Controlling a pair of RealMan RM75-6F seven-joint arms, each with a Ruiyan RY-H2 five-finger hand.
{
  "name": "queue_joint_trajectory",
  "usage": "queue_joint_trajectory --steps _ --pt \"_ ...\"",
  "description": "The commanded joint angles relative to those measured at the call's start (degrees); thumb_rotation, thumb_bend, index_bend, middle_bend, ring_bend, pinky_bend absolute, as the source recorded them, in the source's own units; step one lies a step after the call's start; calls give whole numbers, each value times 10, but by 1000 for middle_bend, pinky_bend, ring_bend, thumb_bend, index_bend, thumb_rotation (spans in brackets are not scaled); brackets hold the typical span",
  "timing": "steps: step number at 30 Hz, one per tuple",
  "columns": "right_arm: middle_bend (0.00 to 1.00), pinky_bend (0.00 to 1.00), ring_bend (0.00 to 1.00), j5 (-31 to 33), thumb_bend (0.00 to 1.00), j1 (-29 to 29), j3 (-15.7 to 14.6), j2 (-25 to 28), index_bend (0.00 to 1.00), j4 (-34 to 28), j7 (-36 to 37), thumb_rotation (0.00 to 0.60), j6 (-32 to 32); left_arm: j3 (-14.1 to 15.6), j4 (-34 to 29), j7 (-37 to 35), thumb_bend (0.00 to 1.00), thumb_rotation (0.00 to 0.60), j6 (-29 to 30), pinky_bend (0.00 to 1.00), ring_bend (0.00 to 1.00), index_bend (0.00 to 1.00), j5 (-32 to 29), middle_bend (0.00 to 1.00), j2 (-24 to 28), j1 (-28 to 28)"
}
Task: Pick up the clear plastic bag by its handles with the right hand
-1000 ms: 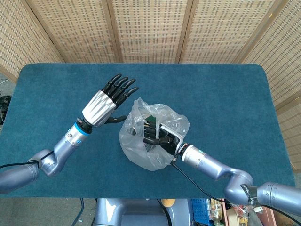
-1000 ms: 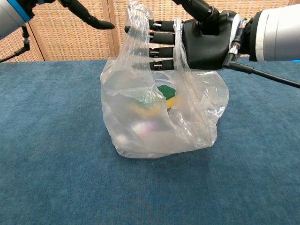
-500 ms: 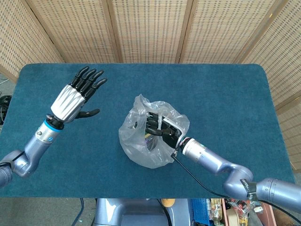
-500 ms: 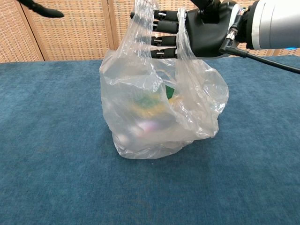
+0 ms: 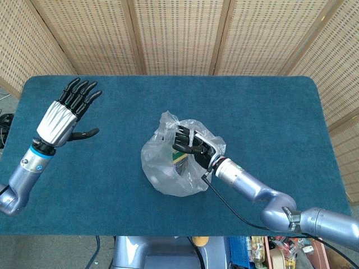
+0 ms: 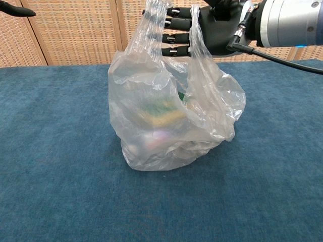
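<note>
Clear plastic bag (image 6: pixel 166 121): thin, limp, slippery, likely light. Handles (image 6: pixel 194 38) looped over right hand (image 6: pixel 214 33) fingers; left hand (image 5: pixel 59 117) spread, empty.

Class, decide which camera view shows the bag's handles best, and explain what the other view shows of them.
The chest view: from the side, both handles of the clear plastic bag rise as separate loops threaded over the right hand. The head view looks down, so the handles bunch over the hand and barely separate.

open blue table (image 5: pixel 269 112) all around bag (image 5: pixel 168 174)
</note>
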Motion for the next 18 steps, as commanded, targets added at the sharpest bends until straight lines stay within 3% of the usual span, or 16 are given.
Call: queue_joint_trajectory --steps 1,5,9,18 --pt "401 112 206 12 183 -5 8 -2 301 -4 -10 600 4 3 8 -8 143 600 4 0 0 0 -3 0 -2 9" --pt "410 133 216 26 196 -10 15 -4 305 -4 -18 600 4 7 13 -20 144 600 5 0 0 0 -13 0 -4 24" --pt "437 242 252 38 212 -18 27 -7 312 -6 -17 600 3 11 19 -35 145 600 5 0 0 0 -30 0 -4 47" --pt "475 250 289 39 265 -41 61 -9 301 -17 -1 600 2 16 52 -72 145 600 4 0 0 0 -60 0 -12 90"
